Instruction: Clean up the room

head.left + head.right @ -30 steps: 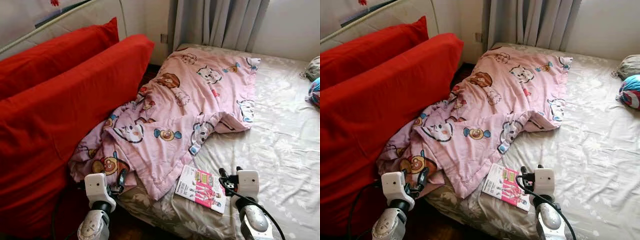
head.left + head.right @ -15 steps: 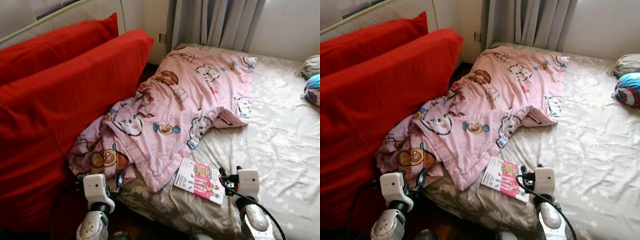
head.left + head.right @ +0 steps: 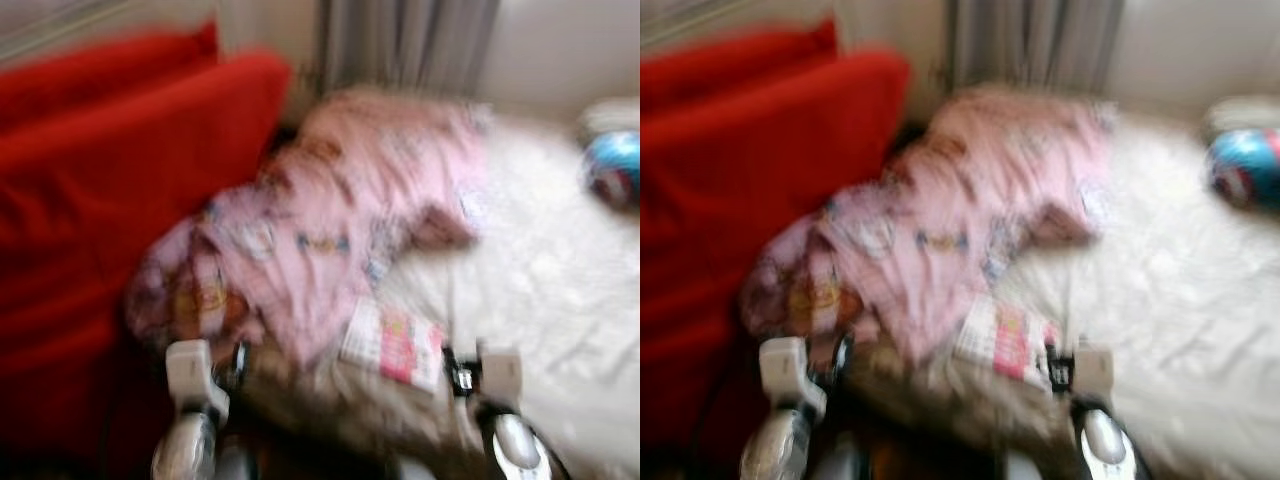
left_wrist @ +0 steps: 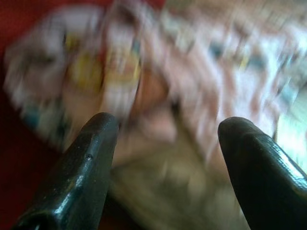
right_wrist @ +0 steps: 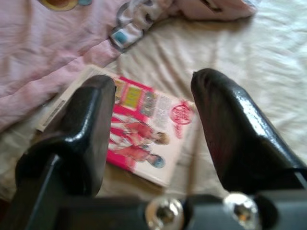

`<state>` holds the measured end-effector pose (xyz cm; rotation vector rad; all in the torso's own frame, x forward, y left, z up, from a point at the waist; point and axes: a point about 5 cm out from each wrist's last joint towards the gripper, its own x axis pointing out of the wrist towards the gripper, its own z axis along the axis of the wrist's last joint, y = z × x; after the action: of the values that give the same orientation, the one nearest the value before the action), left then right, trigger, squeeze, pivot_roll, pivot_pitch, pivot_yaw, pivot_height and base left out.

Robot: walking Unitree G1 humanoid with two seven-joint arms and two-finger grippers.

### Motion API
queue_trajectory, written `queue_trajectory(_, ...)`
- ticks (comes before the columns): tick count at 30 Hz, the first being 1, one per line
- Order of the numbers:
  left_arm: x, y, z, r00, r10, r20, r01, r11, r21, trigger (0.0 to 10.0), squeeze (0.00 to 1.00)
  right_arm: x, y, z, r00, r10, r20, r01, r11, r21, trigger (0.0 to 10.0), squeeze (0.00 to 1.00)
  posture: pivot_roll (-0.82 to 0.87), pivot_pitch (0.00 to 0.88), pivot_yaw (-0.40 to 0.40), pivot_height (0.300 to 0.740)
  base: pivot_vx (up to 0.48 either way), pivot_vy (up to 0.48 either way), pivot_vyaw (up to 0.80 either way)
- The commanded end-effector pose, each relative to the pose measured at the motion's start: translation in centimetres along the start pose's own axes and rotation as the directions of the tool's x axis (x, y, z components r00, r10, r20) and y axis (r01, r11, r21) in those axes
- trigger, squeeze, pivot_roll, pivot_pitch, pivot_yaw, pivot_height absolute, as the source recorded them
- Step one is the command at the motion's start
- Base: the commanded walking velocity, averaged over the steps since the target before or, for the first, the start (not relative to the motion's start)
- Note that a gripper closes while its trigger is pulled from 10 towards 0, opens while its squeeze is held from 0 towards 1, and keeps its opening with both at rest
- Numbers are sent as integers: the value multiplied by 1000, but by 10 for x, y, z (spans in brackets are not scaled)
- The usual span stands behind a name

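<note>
The head views are blurred by motion. A pink cartoon-print blanket (image 3: 340, 210) lies crumpled across the near left part of the bed and hangs over its edge. A pink and white magazine (image 3: 392, 343) lies on the pale sheet (image 3: 560, 270) beside the blanket's corner. My right gripper (image 3: 452, 372) is low at the bed's edge just right of the magazine. In the right wrist view it stands open (image 5: 153, 91) above the magazine (image 5: 139, 127), apart from it. My left gripper (image 3: 236, 362) is open below the blanket's hanging end (image 4: 192, 72), with nothing between its fingers.
Two large red cushions (image 3: 110, 200) stand against the bed's left side. A blue and red round thing (image 3: 612, 168) lies at the far right of the bed. Grey curtains (image 3: 410, 45) hang behind the head of the bed.
The camera has moved and the head views have become blurred; the whole scene has shifted slightly left. Both grippers stay low at the bed's edge, and nothing was taken hold of.
</note>
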<state>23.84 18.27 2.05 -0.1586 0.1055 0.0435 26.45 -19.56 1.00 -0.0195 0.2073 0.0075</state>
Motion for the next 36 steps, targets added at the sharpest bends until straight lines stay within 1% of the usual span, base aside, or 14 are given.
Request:
queue_trajectory(1, 2, 1, 1, 1000, 0, -2, 0, 1000, 7, 10000, 0, -3, 1, -5, 1000, 4, -16, -4, 1000, 10, 10000, 0, -62, 120, -20, 650, 0, 0, 0)
queue_trajectory(6, 0, 1, 1, 1000, 0, -4, 0, 1000, 8, 10000, 0, -3, 4, -6, 999, 19, -30, -18, 1000, 10, 10000, 0, -59, 121, -18, 650, 0, 0, 0)
queue_trajectory(9, 0, 2, 1, 1000, -1, -9, 1, 1000, 9, 10000, 0, -2, 6, -8, 999, 28, -43, -27, 1000, 14, 10000, 0, -59, 121, -15, 630, 0, 0, 0)
queue_trajectory(13, -1, 2, 1, 1000, -4, -9, 4, 1000, 10, 10000, 0, -3, 7, -7, 999, 28, -26, -27, 999, 21, 10000, 0, -58, 122, -12, 630, 0, 0, 0)
queue_trajectory(22, 0, 0, 2, 1000, -19, -16, 20, 1000, 14, 10000, 0, -5, 9, -11, 999, 27, -40, -26, 999, 25, 10000, 0, -54, 125, -1, 630, 0, 0, 0)
queue_trajectory(27, -1, 1, 3, 1000, -24, -18, 25, 1000, 19, 10000, 0, -3, 11, -13, 998, 30, -60, -28, 999, 26, 10000, 0, -50, 124, 3, 626, 0, 0, 0)
queue_trajectory(31, 0, 1, 3, 1000, -25, -18, 26, 999, 22, 10000, 0, -3, 12, -12, 998, 34, -49, -33, 999, 27, 10000, 0, -45, 122, 5, 612, 0, 0, 0)
queue_trajectory(36, 0, 0, 5, 1000, -27, -16, 28, 999, 24, 10000, 0, -3, 11, -11, 999, 27, -40, -26, 999, 35, 10000, 0, -43, 121, 6, 612, 0, 0, 0)
